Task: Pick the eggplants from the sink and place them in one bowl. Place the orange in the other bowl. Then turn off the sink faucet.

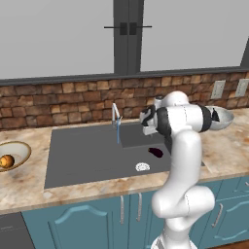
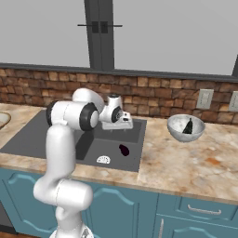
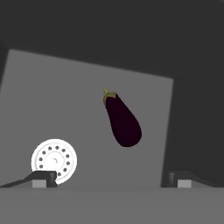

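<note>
One eggplant (image 3: 123, 120) is lying on the floor of the sink (image 1: 87, 155), sitting mid-frame in the hand view with the drain (image 3: 54, 159) at lower left. The other eggplant (image 2: 188, 126) is already sitting in the speckled bowl (image 2: 186, 128) on the table at the right of the right base view, so that half of the sorting looks done. The orange (image 1: 6, 161) is resting in the tan-rimmed bowl (image 1: 19, 146) at the left edge of the left base view. The end effector (image 3: 111, 180) is hovering above the sink with its fingers spread wide and nothing between them, I'm guessing because it's lining up on the remaining eggplant. The faucet (image 1: 115, 115) is pouring a thin blue stream, so shutting it off is probably coming last.
</note>
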You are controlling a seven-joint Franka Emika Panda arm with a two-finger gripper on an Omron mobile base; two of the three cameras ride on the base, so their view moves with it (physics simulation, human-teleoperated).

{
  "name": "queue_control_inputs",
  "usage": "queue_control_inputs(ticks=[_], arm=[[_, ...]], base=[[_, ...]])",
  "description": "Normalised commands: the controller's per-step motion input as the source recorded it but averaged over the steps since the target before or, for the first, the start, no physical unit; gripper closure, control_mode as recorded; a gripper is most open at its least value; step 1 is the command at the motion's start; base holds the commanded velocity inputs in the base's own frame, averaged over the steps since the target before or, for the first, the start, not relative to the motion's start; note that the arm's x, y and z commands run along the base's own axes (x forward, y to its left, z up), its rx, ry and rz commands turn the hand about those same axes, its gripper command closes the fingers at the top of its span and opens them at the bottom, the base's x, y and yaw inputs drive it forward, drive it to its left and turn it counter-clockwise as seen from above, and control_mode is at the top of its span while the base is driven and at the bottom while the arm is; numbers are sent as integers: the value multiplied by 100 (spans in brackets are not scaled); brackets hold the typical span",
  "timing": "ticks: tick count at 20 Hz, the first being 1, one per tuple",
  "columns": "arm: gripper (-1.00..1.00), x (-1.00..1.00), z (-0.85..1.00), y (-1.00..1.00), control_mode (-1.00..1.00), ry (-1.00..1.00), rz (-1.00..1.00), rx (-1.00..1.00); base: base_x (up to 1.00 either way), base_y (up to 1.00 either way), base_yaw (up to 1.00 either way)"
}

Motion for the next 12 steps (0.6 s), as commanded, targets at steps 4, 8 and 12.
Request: queue_control_inputs(ticks=[4, 8, 12], arm=[[-100, 32, -38, -10, -100, 3, 2, 0], [-100, 33, -40, -5, -100, 5, 2, 0], [-100, 19, -41, -4, -100, 7, 2, 0]], base=[[0, 0, 0], [0, 0, 0], [0, 0, 0]])
